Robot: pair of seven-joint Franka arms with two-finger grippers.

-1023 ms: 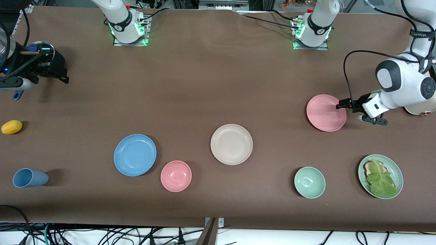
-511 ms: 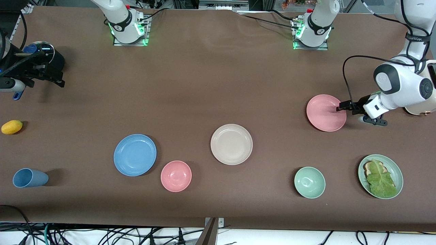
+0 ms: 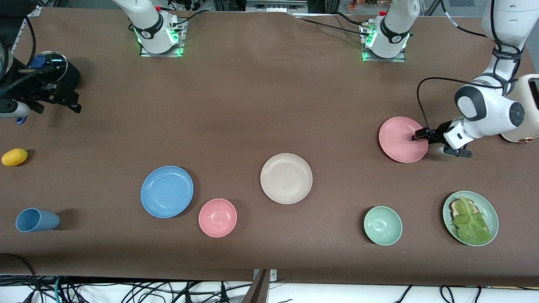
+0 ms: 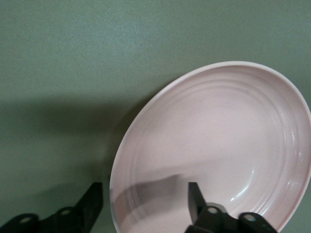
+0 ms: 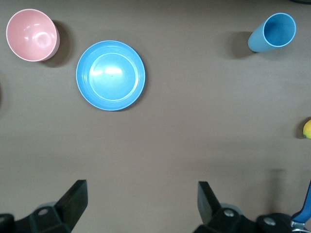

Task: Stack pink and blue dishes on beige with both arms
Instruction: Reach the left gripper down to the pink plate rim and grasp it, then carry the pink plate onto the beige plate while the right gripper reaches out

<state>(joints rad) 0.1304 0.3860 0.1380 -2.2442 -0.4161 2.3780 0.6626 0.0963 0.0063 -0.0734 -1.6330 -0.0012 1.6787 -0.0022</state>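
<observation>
The pink plate [image 3: 400, 141] lies flat toward the left arm's end of the table, farther from the front camera than the beige plate [image 3: 286, 178] at mid-table. My left gripper [image 3: 421, 135] is open and straddles the pink plate's [image 4: 214, 145] rim. One of its fingers [image 4: 196, 196] is over the inside and the other is outside over the cloth. The blue plate [image 3: 166, 191] rests toward the right arm's end and also shows in the right wrist view [image 5: 111, 75]. My right gripper [image 3: 69, 101] hangs open [image 5: 141, 199] over bare cloth at that end, holding nothing.
A pink bowl [image 3: 217, 217] sits beside the blue plate, nearer the camera. A green bowl [image 3: 382, 225] and a green plate of lettuce [image 3: 484, 202] lie near the front edge. A blue cup [image 3: 37, 220], a yellow fruit [image 3: 14, 157] and a dark lidded pot [image 3: 54, 65] are at the right arm's end.
My left gripper has slid a little farther in over the pink plate's rim. The right gripper has drifted slightly toward the front camera. No dish has moved.
</observation>
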